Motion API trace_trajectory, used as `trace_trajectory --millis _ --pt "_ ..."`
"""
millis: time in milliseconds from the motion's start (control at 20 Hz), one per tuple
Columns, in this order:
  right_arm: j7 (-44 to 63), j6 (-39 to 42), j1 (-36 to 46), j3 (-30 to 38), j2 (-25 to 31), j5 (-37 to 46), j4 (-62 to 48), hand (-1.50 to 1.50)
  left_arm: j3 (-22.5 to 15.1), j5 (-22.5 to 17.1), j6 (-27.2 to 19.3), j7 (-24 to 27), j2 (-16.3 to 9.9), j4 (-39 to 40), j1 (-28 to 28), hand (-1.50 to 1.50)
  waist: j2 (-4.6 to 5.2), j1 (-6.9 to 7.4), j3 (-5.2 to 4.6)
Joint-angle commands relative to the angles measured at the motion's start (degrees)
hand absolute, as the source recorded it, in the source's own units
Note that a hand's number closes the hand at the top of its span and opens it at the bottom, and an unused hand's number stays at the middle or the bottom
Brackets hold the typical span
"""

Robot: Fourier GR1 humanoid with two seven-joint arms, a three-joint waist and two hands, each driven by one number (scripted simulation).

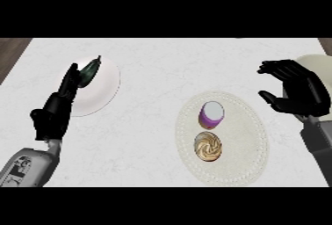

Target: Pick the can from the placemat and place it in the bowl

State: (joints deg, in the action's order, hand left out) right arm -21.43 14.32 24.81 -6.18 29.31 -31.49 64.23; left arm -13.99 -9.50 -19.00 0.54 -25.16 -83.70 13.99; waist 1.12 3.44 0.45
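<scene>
Purple-sided white-topped can (211, 114) lay on round cream woven placemat (224, 136) | brown swirled pastry (209, 146) just beside it | right hand (299, 90) nearby, fingers relaxed | left hand (57, 105) straight-fingered beside pale bowl (103, 88) holding dark green thing (89, 68).

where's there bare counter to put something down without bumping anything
The widest bare patch lies between the white plate and the placemat. The counter's near strip below the plate is also bare. It is crowded on the placemat, where the can and pastry sit, and beside the right hand.
</scene>
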Motion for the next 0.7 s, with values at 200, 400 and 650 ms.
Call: trace_trajectory --millis 200,400,650 --pt "-18.4 15.7 5.3 -3.0 6.4 12.9 -10.5 -1.50 1.8 1.6 -1.4 -5.0 -2.4 -3.6 0.6 0.00 -0.73 -0.92 -0.29" --pt "-17.3 14.8 9.9 -7.8 8.3 21.5 -11.0 -1.50 -0.6 3.9 -2.8 -6.5 0.5 -2.8 2.1 0.00 -0.77 -1.72 -0.38" --pt "-9.6 15.7 17.0 -12.2 12.5 28.3 -8.8 -1.50 1.5 4.0 -2.0 -6.2 -1.2 -2.8 1.2 0.00 -1.12 -2.41 -0.51"
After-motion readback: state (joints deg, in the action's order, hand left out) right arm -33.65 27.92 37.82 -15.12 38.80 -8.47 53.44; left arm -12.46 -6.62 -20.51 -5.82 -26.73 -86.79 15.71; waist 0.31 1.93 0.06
